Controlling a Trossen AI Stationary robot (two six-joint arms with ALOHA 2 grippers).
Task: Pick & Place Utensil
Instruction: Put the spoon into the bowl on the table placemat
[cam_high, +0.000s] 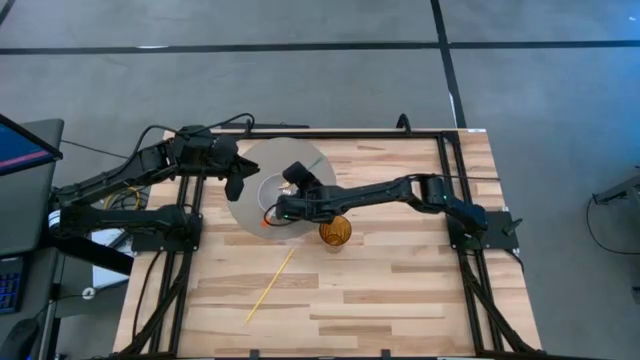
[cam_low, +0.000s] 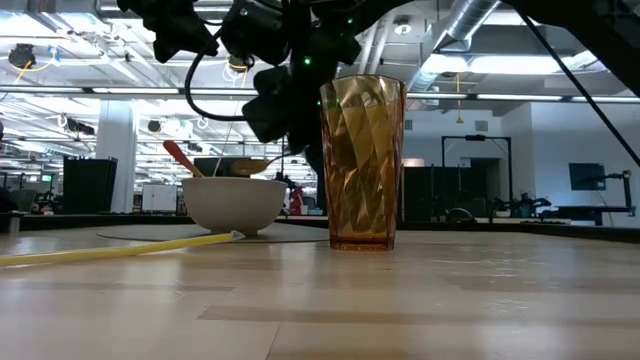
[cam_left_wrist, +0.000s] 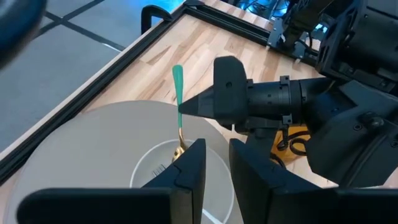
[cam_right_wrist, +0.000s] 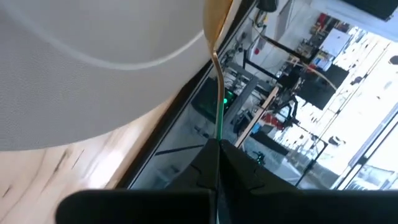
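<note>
- Table (cam_high: 400, 290): wooden top in a black frame; both arms reach in from opposite sides so that they meet over the grey mat.
- Mat (cam_high: 250, 212): round grey disc near the table's far-left part, serving as a base under the bowl.
- Right arm (cam_high: 390, 190): stretched across the table toward the bowl, which brings its gripper over the bowl's rim.
- Left arm (cam_high: 150, 165): waits at the mat's left edge; left gripper (cam_left_wrist: 214, 165) hovers left of the bowl with its fingers slightly apart and nothing between them, apparently only watching.
- Glass (cam_low: 362, 165): amber tumbler, upright, just beside the mat and below the right arm's line, clear of the bowl.
- Bowl (cam_low: 234, 203): white, upright on the mat; judged to be the target for the utensil.
- Right gripper (cam_left_wrist: 193, 107): closed on the spoon's green handle, which keeps the spoon nearly level.
- Stick (cam_high: 270, 287): thin yellow rod lying loose on the wood, well apart from the bowl; untouched.
- Spoon (cam_left_wrist: 178, 102): the task's thing; gold end above the bowl's rim, handle pinched, so placing looks nearly done, release pending.
</note>
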